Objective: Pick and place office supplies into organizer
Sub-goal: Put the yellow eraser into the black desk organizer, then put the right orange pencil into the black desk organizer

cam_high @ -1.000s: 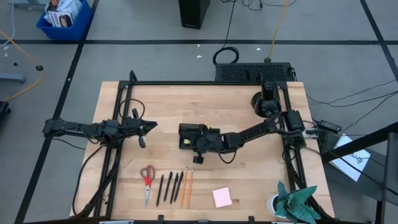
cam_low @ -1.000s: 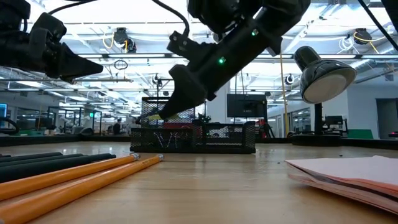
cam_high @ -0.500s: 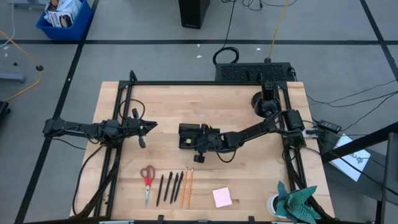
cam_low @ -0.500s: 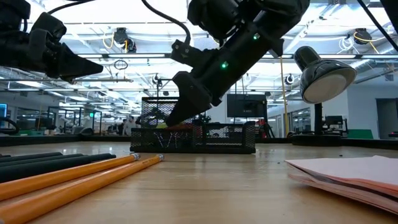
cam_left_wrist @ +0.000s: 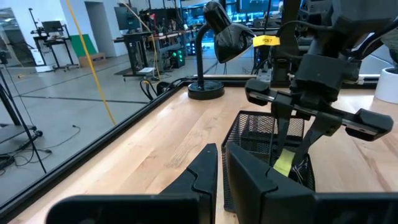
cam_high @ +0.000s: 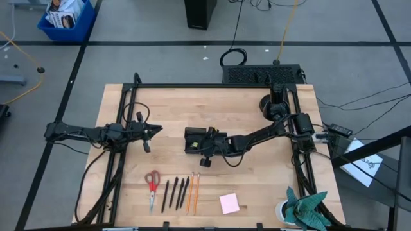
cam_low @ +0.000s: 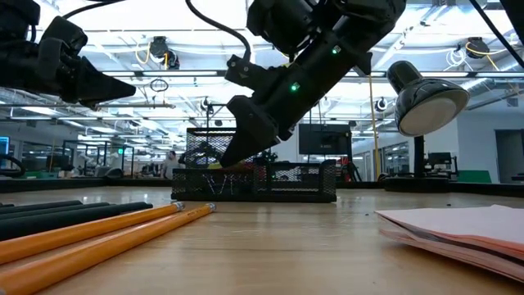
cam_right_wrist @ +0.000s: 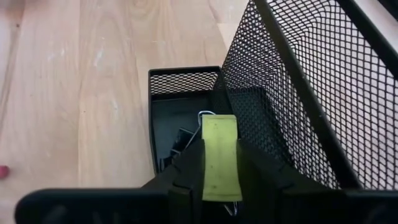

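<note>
Since a second ago the right gripper [cam_right_wrist: 219, 163] has reached lower into the black wire-mesh organizer [cam_high: 194, 139] at mid-table, fingers on the yellow-green binder clip [cam_right_wrist: 219, 155] over a low compartment. Left gripper [cam_high: 153, 130] unmoved, pinched together, empty. On table: one red-handled scissors [cam_high: 152, 187], four dark pens [cam_high: 174, 192], two orange pencils [cam_high: 193, 192], one pink sticky-note pad [cam_high: 229, 203].

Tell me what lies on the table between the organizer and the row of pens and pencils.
Nothing: in the high view, bare wood separates the organizer from the pens and pencils. Only the right gripper hangs over the organizer, a yellow-green clip between its fingers.
</note>
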Robot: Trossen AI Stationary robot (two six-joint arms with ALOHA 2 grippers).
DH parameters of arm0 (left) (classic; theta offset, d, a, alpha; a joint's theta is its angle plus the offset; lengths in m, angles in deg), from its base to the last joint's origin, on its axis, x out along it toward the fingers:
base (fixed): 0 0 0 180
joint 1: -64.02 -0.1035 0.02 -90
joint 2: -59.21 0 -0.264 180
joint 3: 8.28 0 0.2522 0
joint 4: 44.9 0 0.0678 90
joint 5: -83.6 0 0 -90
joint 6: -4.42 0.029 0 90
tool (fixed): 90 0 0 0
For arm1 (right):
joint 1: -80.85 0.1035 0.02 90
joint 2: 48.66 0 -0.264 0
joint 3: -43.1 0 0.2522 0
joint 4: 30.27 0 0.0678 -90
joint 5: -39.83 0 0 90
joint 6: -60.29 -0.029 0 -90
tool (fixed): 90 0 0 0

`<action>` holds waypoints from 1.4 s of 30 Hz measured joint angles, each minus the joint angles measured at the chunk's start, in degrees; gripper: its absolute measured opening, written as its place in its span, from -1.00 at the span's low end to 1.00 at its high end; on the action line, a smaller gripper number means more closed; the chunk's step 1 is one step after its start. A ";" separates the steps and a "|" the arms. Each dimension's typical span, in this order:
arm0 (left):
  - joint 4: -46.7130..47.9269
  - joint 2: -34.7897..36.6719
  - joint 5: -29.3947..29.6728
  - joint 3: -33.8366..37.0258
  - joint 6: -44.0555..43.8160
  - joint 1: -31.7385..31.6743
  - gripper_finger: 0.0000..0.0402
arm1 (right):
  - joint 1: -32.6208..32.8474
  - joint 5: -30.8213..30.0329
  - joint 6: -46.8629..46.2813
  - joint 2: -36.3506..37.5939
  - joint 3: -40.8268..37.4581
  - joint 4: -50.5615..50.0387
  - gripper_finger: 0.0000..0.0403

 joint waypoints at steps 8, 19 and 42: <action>0.00 0.01 0.00 0.00 0.00 -0.01 -0.79 | 0.00 0.00 -0.37 0.00 0.00 0.02 -0.49; 0.01 0.01 0.00 0.00 0.00 -0.01 -0.79 | 0.04 -0.02 0.39 0.00 0.00 1.64 -0.49; 0.96 -0.01 -0.06 -0.09 -2.69 -0.02 -0.79 | 5.62 -0.37 13.76 3.12 0.00 14.51 -0.52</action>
